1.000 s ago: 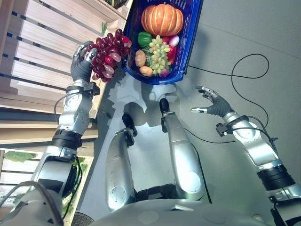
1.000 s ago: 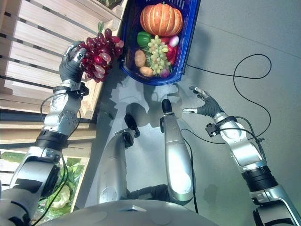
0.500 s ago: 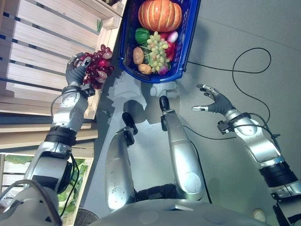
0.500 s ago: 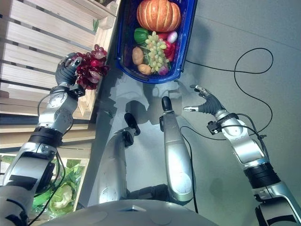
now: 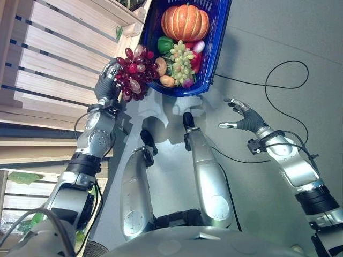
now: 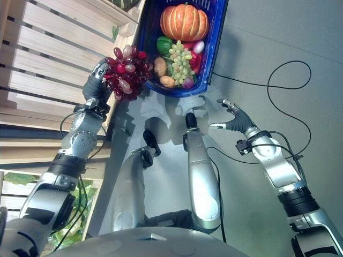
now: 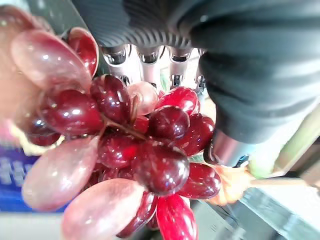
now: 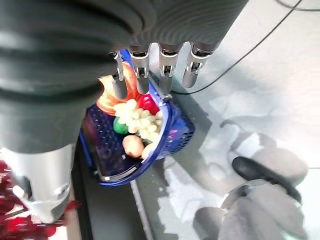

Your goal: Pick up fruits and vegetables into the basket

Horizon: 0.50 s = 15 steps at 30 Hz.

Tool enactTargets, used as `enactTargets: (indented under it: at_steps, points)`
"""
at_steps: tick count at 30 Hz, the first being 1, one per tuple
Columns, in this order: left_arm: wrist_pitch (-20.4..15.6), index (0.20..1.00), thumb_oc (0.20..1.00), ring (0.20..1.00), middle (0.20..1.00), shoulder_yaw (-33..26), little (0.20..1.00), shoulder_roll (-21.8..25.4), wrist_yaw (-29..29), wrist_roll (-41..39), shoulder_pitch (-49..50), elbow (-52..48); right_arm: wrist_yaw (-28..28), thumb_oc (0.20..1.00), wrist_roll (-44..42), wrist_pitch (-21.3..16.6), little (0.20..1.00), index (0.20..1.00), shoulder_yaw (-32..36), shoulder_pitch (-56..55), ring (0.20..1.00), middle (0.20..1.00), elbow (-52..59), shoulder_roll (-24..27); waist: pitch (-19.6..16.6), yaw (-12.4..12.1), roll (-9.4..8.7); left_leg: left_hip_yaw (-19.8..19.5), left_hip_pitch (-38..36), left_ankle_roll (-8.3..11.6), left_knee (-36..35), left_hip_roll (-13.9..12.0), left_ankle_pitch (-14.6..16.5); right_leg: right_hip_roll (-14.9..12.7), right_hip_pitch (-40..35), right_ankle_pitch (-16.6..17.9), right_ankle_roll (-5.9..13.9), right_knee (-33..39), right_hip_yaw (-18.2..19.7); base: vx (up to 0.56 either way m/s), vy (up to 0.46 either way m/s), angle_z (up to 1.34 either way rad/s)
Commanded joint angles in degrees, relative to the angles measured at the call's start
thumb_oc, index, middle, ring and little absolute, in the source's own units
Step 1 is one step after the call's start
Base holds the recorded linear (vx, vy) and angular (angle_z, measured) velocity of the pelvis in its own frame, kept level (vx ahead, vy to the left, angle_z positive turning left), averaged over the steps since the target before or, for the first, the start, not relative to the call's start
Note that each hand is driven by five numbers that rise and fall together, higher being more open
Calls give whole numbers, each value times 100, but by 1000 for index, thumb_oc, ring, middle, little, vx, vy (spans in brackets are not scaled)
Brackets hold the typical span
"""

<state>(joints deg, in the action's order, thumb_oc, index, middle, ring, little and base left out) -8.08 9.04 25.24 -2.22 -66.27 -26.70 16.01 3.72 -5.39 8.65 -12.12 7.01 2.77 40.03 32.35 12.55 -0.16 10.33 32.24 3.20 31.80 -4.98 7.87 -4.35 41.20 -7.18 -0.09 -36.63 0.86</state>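
Set on the grey floor (image 5: 278, 48) beside a slatted wooden rack (image 5: 48, 59): one blue basket (image 5: 217, 40), already loaded with one orange pumpkin (image 5: 185, 21), one bunch of green grapes (image 5: 181, 61), one green pepper (image 5: 164, 44), two tan potato-like pieces (image 5: 160, 66) and some red and pink produce partly hidden underneath. Held at the basket's near-left corner, partly over its rim: one bunch of red grapes (image 5: 135, 75), gripped in the curled fingers of the left hand (image 5: 109, 80). Well apart to the right, over bare floor: right hand (image 5: 244, 116), fingers spread and relaxed, grasping nothing. No legible writing anywhere.
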Motion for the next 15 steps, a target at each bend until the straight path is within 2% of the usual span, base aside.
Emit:
enactTargets:
  at_steps: [1, 3, 5, 7, 10, 11, 12, 13, 15]
  points:
    - [-571, 200, 200, 200, 200, -117, 200, 4, 468, -306, 188, -709, -325, 1000, 403, -266, 1000, 1000, -16, -106, 1000, 1000, 348, -100, -256, -47, -5, 317, -305, -435, -202, 328, 386, 245, -477, -560, 16, 69, -317, -14, 30, 3]
    - [-545, 200, 200, 200, 200, -6, 200, -68, 505, -157, 286, -1009, -581, 1000, 583, -593, 1000, 1000, -76, 62, 1000, 1000, 477, -138, -256, -99, 17, 300, -407, -450, -247, 362, 386, 210, -602, -541, 25, 143, -358, -16, 24, 4]
    - [-497, 200, 200, 200, 200, 51, 200, -67, 437, -37, 336, -1190, -744, 1000, 691, -752, 1000, 1000, -97, 182, 1000, 1000, 603, -158, -256, -129, 36, 285, -466, -456, -272, 379, 389, 198, -665, -537, 32, 167, -375, -5, 20, 6]
    - [-397, 200, 200, 200, 200, 114, 200, -93, 366, 91, 410, -1398, -1252, 1000, 1226, -1093, 1000, 1000, -122, 369, 1000, 1000, 762, -206, -256, -180, 66, 256, -545, -469, -290, 409, 406, 179, -761, -541, 48, 194, -403, -5, 31, 9]
    - [-192, 200, 200, 200, 200, 131, 200, -95, 296, 258, 538, -1694, -1597, 1000, 1776, -1535, 1000, 1000, -123, 613, 1000, 1000, 1081, -174, -256, -251, 123, 226, -686, -493, -359, 452, 419, 136, -928, -544, 70, 283, -446, -8, 38, 4]
    - [-158, 200, 200, 200, 200, 123, 200, -89, 279, 332, 568, -1764, -1507, 1000, 1686, -1607, 1000, 1000, -130, 679, 1000, 1000, 1171, -171, -256, -275, 144, 223, -720, -497, -381, 461, 420, 119, -969, -545, 73, 309, -465, -13, 47, 8]
    - [-128, 200, 200, 200, 200, 106, 200, -67, 265, 415, 626, -1901, -1155, 1000, 1285, -1824, 1000, 1000, -144, 772, 1000, 1000, 1349, -180, -256, -321, 180, 210, -779, -503, -415, 481, 419, 82, -1039, -544, 79, 350, -505, -98, 24, 10]
    - [-138, 200, 200, 200, 200, 93, 200, -58, 242, 530, 651, -2015, -836, 1000, 926, -1890, 1000, 1000, -144, 859, 1000, 1000, 1501, -195, -256, -351, 197, 262, -695, -532, -493, 485, 245, 59, -966, -371, 40, 450, -554, -103, 19, 10]
    - [-203, 200, 200, 200, 200, 129, 200, -25, 212, 873, 754, -2191, -145, 1000, -435, -1875, 1000, 1000, -233, 928, 1000, 1000, 1753, -375, -256, -435, 228, 216, -763, -523, -534, 522, 217, 19, -1066, -340, 43, 509, -599, -61, -8, 8]
